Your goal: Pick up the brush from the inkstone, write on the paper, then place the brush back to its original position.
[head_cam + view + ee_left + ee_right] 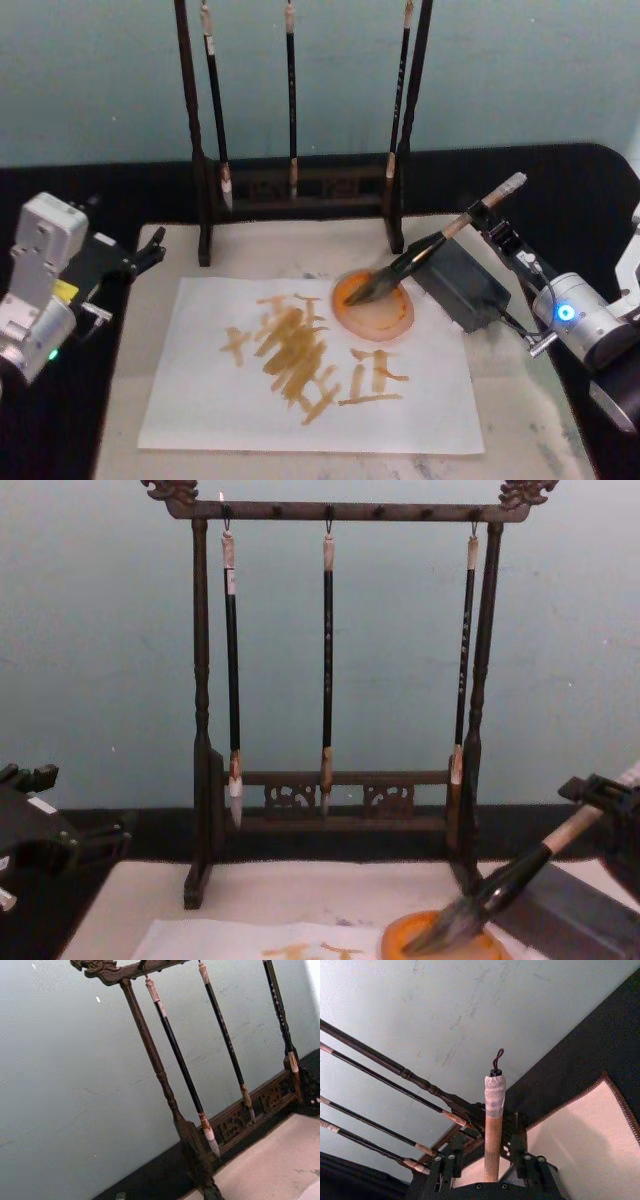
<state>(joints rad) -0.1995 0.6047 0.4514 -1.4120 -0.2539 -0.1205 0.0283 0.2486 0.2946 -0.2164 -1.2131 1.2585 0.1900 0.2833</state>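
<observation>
- Brush, the big thick one with the pale tan handle, black lower part and bushy dark bristles (pixel 430 250), is between the fingers of my right claw (pixel 492 222).
- My right claw is partly open around the tan handle, up near the top end. In the right wrist view the handle (pixel 492 1135) stands up between my two black fingers (pixel 532 1170), with the little black cord loop at its tip.
- The brush is tilted. Its long line runs from my right claw, high on the right, down and to the left, to the round orange dish (pixel 375 305).
- The bristles rest in the orange dish. From the chest view (pixel 455 925) I see them dip into it too.
- The dish sits on the top right part of the white paper with orange-yellow strokes (pixel 300 370). A dark grey block, which I think is the inkstone (pixel 462 285), lies just beside the dish, under the handle.
- The paper lies to the left of the bristles, very near, so my right arm is the nearer one for writing.
- I think the next move is to open my right claw wider and draw it away, leaving the brush in the dish.
- My left claw (pixel 150 255) waits far off at the left edge of the beige mat (pixel 520 420). It is open.
- Three thin black brushes hang on the dark wooden rack (pixel 200 730) at the back of the surface.
</observation>
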